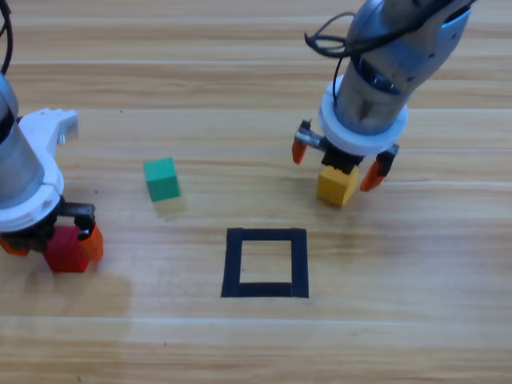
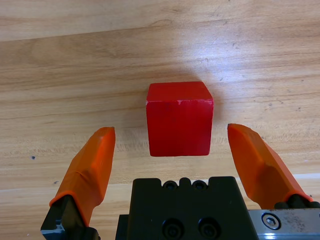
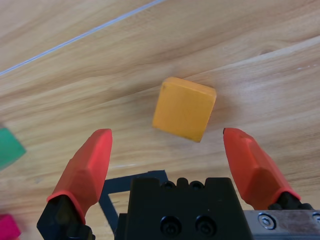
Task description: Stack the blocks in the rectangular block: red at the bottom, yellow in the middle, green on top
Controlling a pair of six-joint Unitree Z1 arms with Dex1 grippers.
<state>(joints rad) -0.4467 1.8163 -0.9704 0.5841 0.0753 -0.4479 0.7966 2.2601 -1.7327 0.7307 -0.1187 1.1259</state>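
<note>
The red cube rests on the table at the far left, between the open jaws of my left gripper, which touch neither side. The yellow cube lies right of centre, under my right gripper, whose jaws stand open on either side of it without contact. The teal-green cube sits alone, left of centre. The black tape square lies in front of the middle with nothing inside it.
Bare wooden tabletop surrounds the tape square. The green cube lies between the left gripper and the square, a little farther back.
</note>
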